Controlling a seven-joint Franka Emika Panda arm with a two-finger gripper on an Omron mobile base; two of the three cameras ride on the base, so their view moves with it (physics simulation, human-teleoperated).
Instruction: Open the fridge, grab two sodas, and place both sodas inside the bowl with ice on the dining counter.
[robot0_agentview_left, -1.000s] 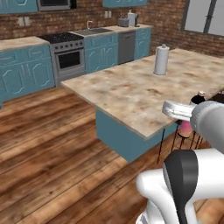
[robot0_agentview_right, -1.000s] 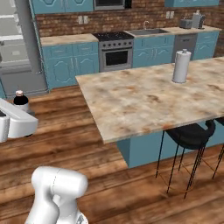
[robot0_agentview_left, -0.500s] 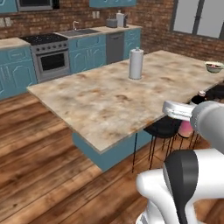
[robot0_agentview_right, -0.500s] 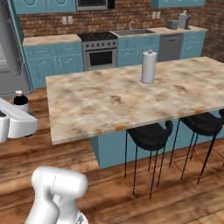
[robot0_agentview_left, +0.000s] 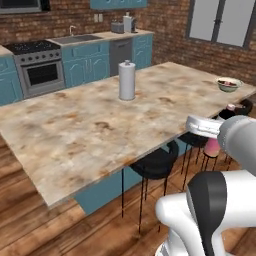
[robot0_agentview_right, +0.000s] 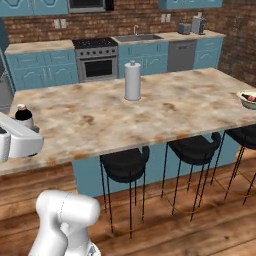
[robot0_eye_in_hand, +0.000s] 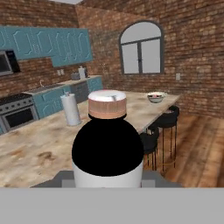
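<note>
My gripper (robot0_agentview_right: 23, 129) is shut on a soda (robot0_eye_in_hand: 107, 144), a pink bottle with a dark neck and a pinkish cap. The bottle stands upright in the jaws, close in front of the hand camera. Its pink body (robot0_agentview_left: 212, 146) shows behind my arm at the right of the left base view. The dining counter (robot0_agentview_left: 90, 130) stretches ahead of me. The bowl with ice (robot0_agentview_left: 228, 84) sits near its far right corner, well away from the gripper, and is also seen as a small bowl (robot0_agentview_right: 248, 99) (robot0_eye_in_hand: 156, 97). A grey sliver of the fridge (robot0_agentview_right: 2, 85) shows at the left edge.
A white paper towel roll (robot0_agentview_left: 127, 81) stands upright mid-counter. Black stools (robot0_agentview_right: 125, 165) line the near side of the slab. Behind are the stove (robot0_agentview_right: 95, 60), the sink and teal cabinets (robot0_agentview_right: 40, 75) along the brick wall. Wooden floor lies under me.
The base has moved, so the whole scene has slid left: the counter is nearer and the bowl has come into view. The gripper still holds the soda.
</note>
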